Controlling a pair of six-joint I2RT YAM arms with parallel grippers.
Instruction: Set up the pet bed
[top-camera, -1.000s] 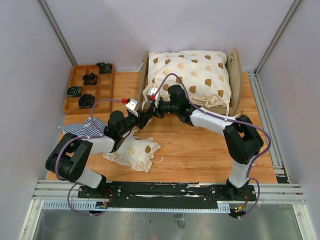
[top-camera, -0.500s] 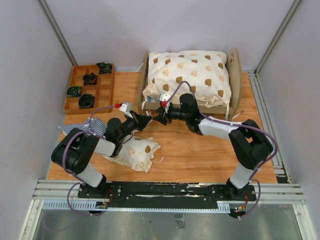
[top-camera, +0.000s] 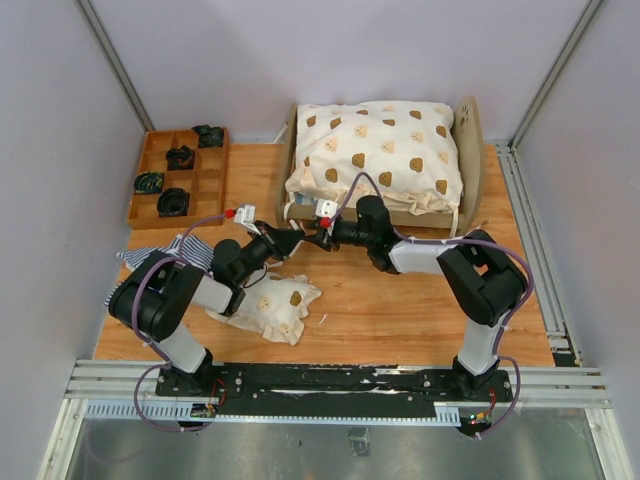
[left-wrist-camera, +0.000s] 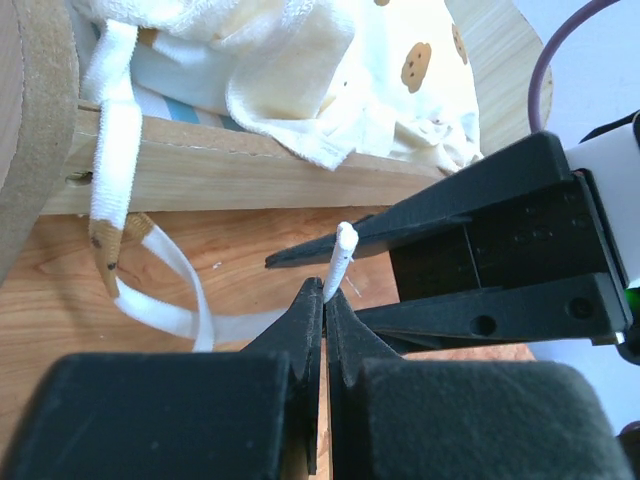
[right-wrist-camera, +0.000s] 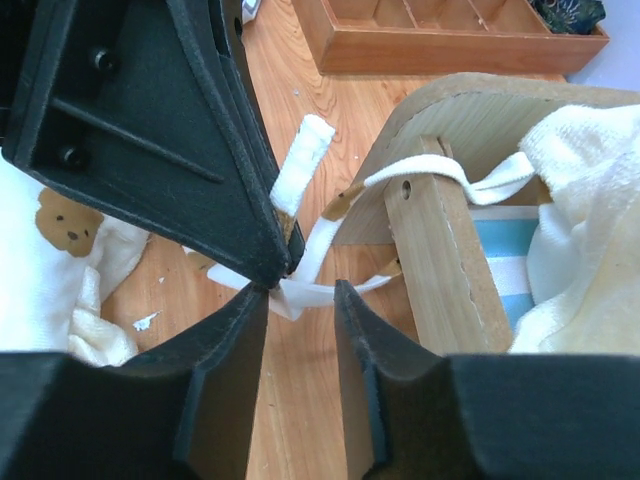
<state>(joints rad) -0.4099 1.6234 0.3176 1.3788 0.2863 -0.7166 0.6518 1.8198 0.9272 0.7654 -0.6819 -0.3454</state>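
- Top view: the left gripper (top-camera: 296, 242) and the right gripper (top-camera: 313, 240) meet almost tip to tip. The pet bed (top-camera: 470, 140) lies just beyond them, its near corner closest, with a cream quilt (top-camera: 380, 150) heaped on it. A bear-print pillow (top-camera: 270, 305) lies on the table beside the left arm, and a brown tray (top-camera: 207, 185) sits well off to the left gripper's left.
- Left wrist view: the left fingers are pinched together on a white strap (left-wrist-camera: 343, 255), whose free end stands up past the tips. The bed's wooden rail (left-wrist-camera: 250, 170) runs across just ahead, with the striped mattress (left-wrist-camera: 165, 98) above it. The right gripper's two fingers straddle the strap from the right — spread, not gripping.
- Right wrist view: the right fingers stand a narrow way apart, with the strap lying in the gap. The left gripper sits just ahead and to the left; the bed rail runs to the right.
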